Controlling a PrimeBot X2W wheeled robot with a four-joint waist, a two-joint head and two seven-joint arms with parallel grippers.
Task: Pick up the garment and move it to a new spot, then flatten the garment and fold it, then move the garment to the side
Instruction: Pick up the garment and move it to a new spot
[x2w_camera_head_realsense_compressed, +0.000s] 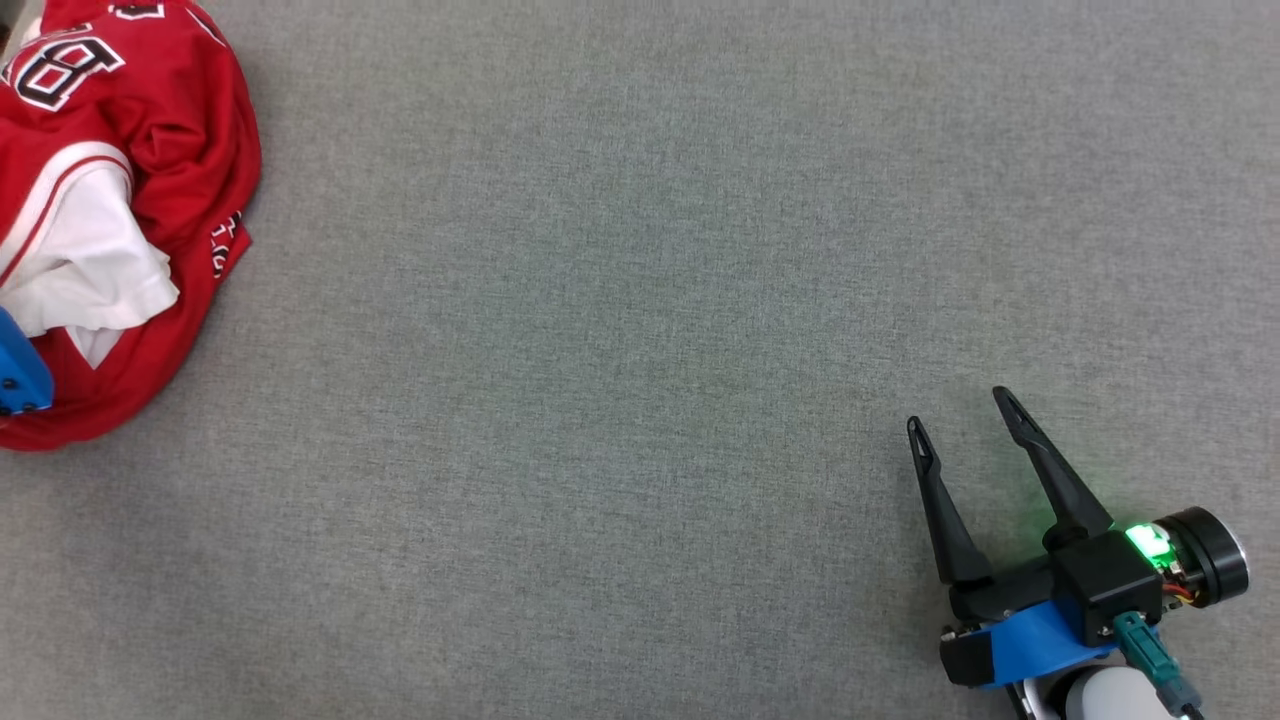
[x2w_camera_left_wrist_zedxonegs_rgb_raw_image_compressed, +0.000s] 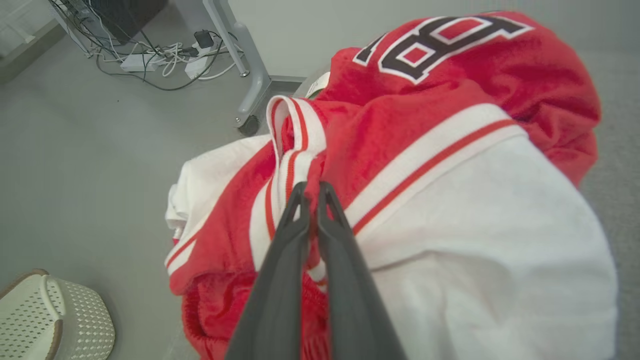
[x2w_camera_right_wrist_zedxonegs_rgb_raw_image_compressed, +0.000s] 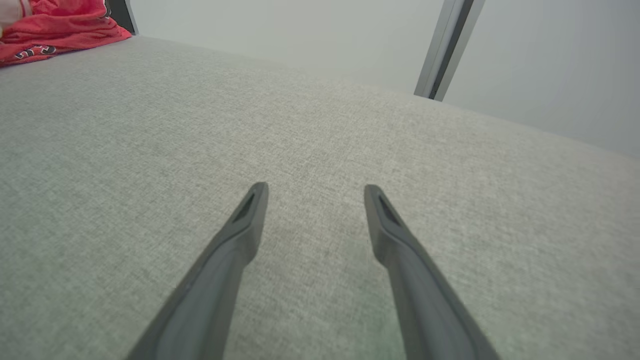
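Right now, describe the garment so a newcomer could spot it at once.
On the grey table, look at the robot's far left, where the left gripper is shut on a crumpled heap: the garment. Its red fabric, white panels, striped trim and black, white-edged lettering stand out against the plain grey.

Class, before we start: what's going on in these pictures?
A two-armed robot is starting on a crumpled red-and-white jersey lying at the left of a grey table. Its left gripper is shut on a fold of the jersey beside a striped trim. The right gripper is open over bare table, holding nothing. The jersey is not yet flattened or folded.
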